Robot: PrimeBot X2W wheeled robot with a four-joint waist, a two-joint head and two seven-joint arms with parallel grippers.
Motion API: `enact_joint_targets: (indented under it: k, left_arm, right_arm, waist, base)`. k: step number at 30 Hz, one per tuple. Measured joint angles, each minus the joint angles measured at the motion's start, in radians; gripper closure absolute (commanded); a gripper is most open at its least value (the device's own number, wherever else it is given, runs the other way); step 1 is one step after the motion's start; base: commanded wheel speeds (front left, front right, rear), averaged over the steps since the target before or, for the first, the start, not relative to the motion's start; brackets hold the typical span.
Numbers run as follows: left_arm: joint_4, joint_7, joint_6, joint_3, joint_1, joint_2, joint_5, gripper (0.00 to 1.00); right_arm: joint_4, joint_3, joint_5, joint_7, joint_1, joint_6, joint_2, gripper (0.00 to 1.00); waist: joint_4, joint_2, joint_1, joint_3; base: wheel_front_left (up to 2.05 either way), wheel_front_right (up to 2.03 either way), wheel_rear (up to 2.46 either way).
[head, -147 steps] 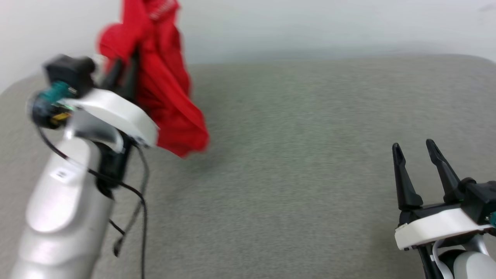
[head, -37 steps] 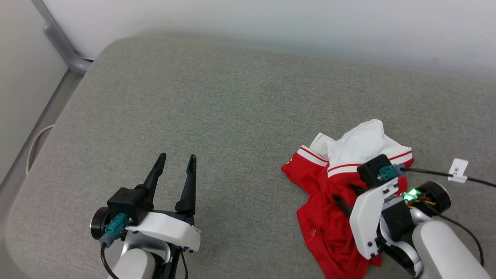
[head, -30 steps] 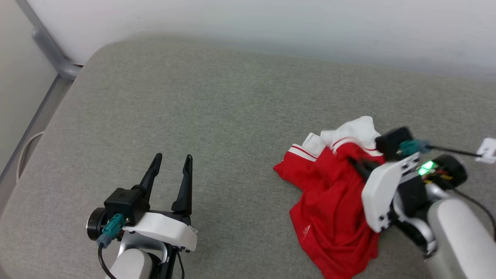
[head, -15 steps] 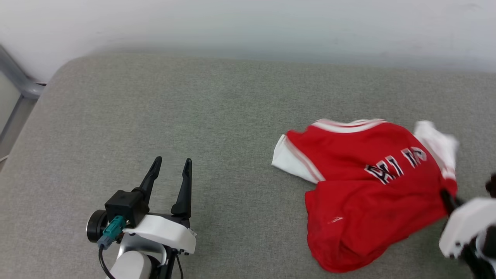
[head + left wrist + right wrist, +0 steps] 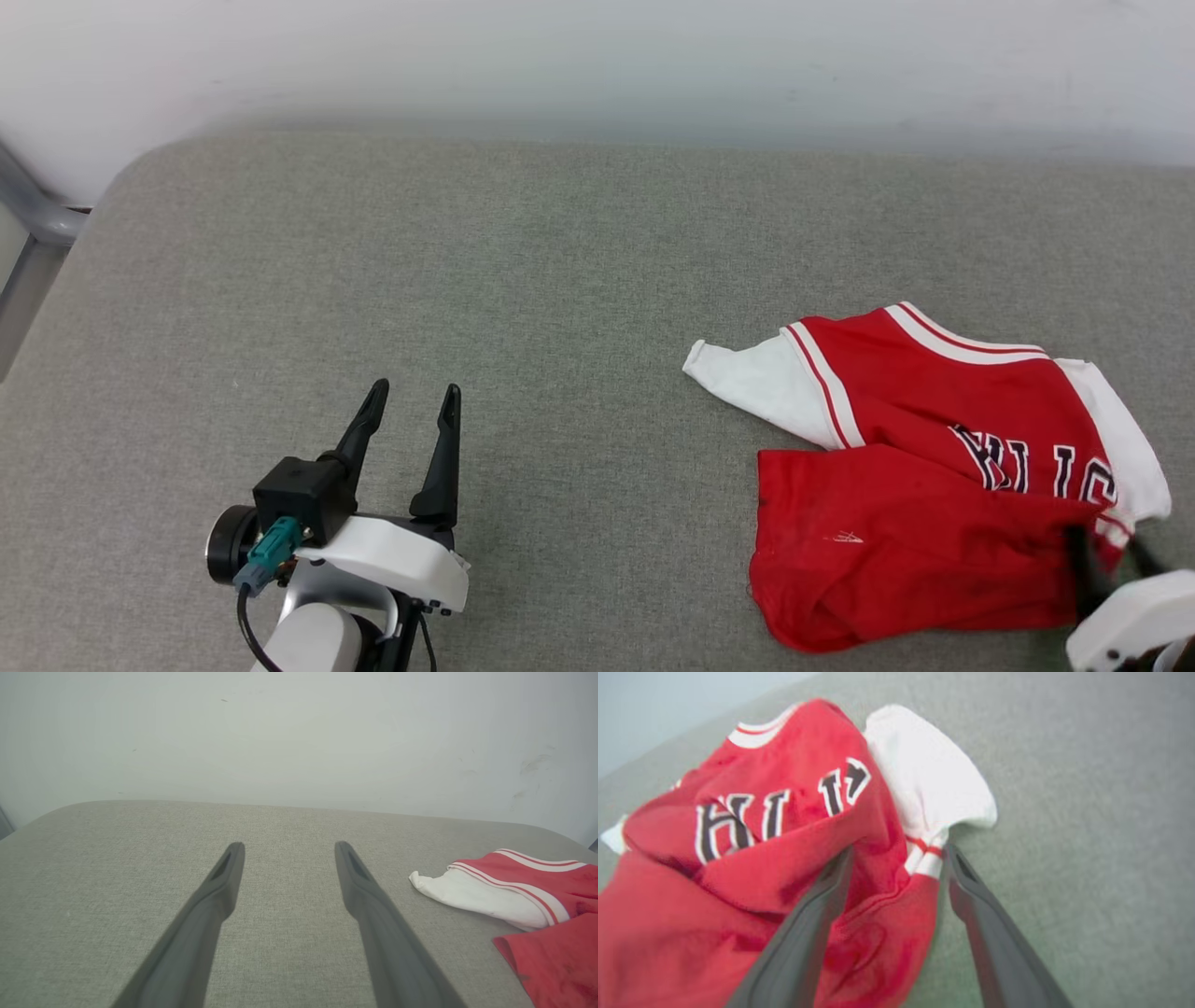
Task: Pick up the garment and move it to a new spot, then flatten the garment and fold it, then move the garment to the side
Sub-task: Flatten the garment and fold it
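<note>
Garment: the garment (image 5: 934,485), red with white sleeves and striped trim, lies crumpled right at the tips of the right gripper (image 5: 1106,560) and spreads ahead of it and to its left.
Lie of the cloth: half spread. The lower red part is doubled up over the black lettering (image 5: 1027,462). One white sleeve (image 5: 756,383) reaches out at the far end from that hand, and the other white sleeve (image 5: 934,774) bunches just ahead of its fingertips.
Handling: judged thin, soft and light. It will sag and fold on itself when lifted, and likely slides easily over the weave beneath, so a one-point lift would bunch it.
Where to take hold: probably two corners at once, the shoulder seam by each sleeve or the two hem corners. A shallow pinch at the edge should take a single layer.
Right gripper: in its wrist view the right gripper (image 5: 899,851) has fingers spread apart, straddling a ridge of red cloth and striped hem. It touches the cloth but seemingly does not pinch it.
Left gripper: the left gripper (image 5: 414,388) has fingers apart and holds nothing. The garment (image 5: 537,891) lies off to its right, well apart.
Surface: grey cushion (image 5: 560,280), flat, extending ahead of both hands.
Beyond: pale wall (image 5: 597,56) past the cushion's far edge.
</note>
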Motion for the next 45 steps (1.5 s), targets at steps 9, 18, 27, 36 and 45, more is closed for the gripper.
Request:
enact_joint_targets:
  k: [9, 18, 27, 36, 45]
  left_arm:
    - [0.011, 0.01, 0.001, -0.005, 0.013, 0.004, -0.015, 0.0]
    - [0.028, 0.141, -0.001, -0.015, 0.018, 0.015, -0.057, 0.0]
    - [0.025, 0.37, -0.082, -0.091, -0.161, 0.007, -0.105, 0.0]
    - [0.145, 0.579, -0.132, -0.18, -0.374, -0.022, -0.12, 0.0]
    - [0.327, 0.704, -0.161, -0.271, -0.556, -0.006, -0.116, 0.0]
  right_arm:
    - [-0.137, 0.034, -0.092, -0.294, -0.026, 0.0, 0.001, 0.0]
    - [-0.317, 0.179, -0.152, -0.321, 0.048, 0.0, 0.001, 0.0]
    - [-0.48, 0.286, -0.149, -0.282, 0.077, 0.0, 0.002, 0.0]
    - [-0.507, 0.314, -0.111, -0.285, 0.062, 0.0, 0.002, 0.0]
    - [-0.466, 0.335, -0.074, -0.319, 0.024, 0.0, 0.002, 0.0]
  waist:
    - [0.005, 0.0, 0.0, -0.036]
    - [-0.006, 0.0, 0.0, -0.078]
    - [-0.064, 0.0, 0.0, -0.048]
    - [-0.155, 0.0, 0.0, 0.042]
    - [-0.247, 0.0, 0.0001, 0.141]
  base:
    - [0.0, 0.0, 0.0]
    - [0.0, 0.0, 0.0]
    - [0.0, 0.0, 0.0]
    - [0.0, 0.0, 0.0]
    - [0.0, 0.0, 0.0]
